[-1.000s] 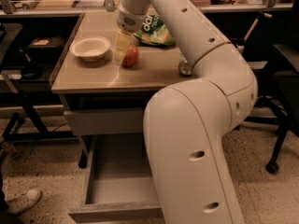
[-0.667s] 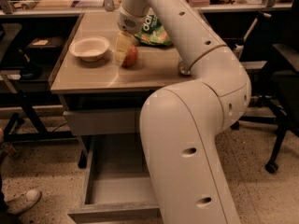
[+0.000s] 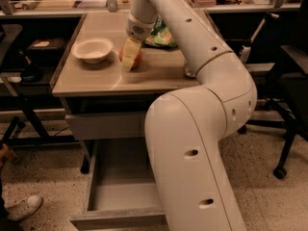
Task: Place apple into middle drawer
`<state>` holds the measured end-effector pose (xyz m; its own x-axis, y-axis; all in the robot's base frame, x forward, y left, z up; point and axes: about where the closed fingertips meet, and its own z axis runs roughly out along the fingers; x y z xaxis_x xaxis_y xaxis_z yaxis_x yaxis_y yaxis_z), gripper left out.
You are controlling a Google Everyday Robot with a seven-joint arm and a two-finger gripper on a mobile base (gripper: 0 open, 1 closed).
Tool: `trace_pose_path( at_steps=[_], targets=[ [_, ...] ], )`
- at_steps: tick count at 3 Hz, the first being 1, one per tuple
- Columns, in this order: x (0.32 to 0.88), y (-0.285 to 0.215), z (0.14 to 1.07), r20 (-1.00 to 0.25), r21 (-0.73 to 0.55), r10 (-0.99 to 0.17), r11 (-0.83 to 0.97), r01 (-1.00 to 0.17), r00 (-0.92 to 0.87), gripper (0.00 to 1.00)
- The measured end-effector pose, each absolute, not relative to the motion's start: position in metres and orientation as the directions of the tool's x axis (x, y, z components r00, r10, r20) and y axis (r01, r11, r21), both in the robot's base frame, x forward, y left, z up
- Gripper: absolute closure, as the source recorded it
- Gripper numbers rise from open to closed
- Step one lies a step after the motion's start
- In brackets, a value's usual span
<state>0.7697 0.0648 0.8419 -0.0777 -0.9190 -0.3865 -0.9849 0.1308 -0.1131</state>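
Apple (image 3: 139, 60) sits on the table (image 3: 159, 78), near the middle of the top, just right of the white bowl (image 3: 92, 49) and in front of a green bag (image 3: 162, 36). Gripper (image 3: 129, 57) is down at the apple, its pale tip overlapping the fruit's front-left side; red skin shows on either side of it. Contact looks likely. Grip state: cannot tell from this view. Middle drawer (image 3: 120, 196) stands pulled open below the table, its right part hidden by the arm (image 3: 202, 129).
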Motion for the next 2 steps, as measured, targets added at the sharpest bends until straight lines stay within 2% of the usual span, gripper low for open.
trace_pose_path(
  at_steps=[1, 2],
  targets=[
    [0.7704, 0.0576, 0.8294, -0.378, -0.099, -0.922, 0.126, -0.987, -0.080, 0.00],
    [0.7704, 0.0576, 0.8294, -0.378, -0.099, -0.922, 0.126, -0.987, -0.080, 0.20]
  ],
)
